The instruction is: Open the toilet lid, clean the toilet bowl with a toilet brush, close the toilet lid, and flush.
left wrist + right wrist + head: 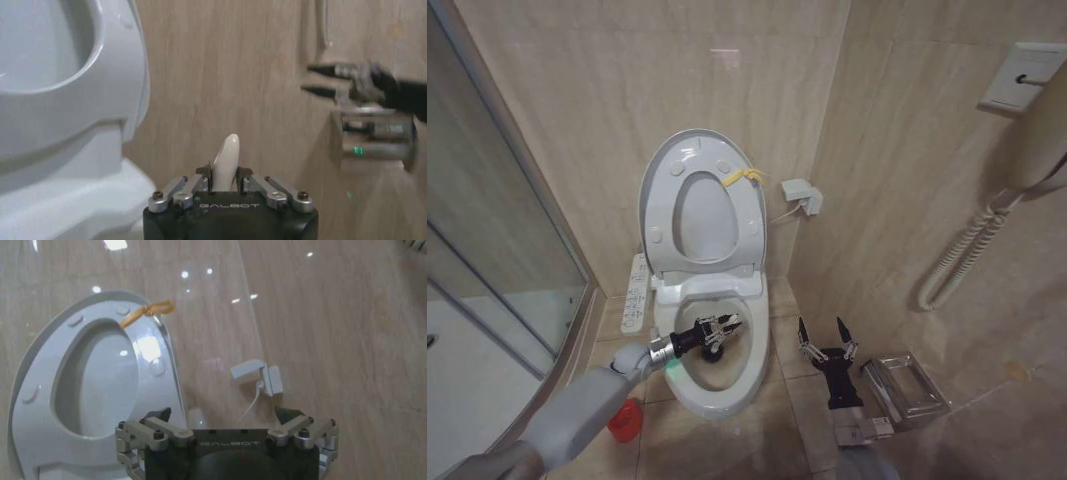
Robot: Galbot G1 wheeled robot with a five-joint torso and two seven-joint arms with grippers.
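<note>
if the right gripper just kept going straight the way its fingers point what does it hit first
Probably the tiled wall, near the small white wall box. The right gripper hangs open beside the toilet bowl, pointing past the raised toilet lid; depth is hard to judge.

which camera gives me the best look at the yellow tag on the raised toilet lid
The right wrist view: the small yellow tag shows large and unobstructed at the rim of the glossy white oval toilet lid. The head view shows the same tag, farther off and smaller. The left wrist view catches part of the lid.

Head view high, facing down; wrist views close; all share toilet lid (pixel 702 205).
</note>
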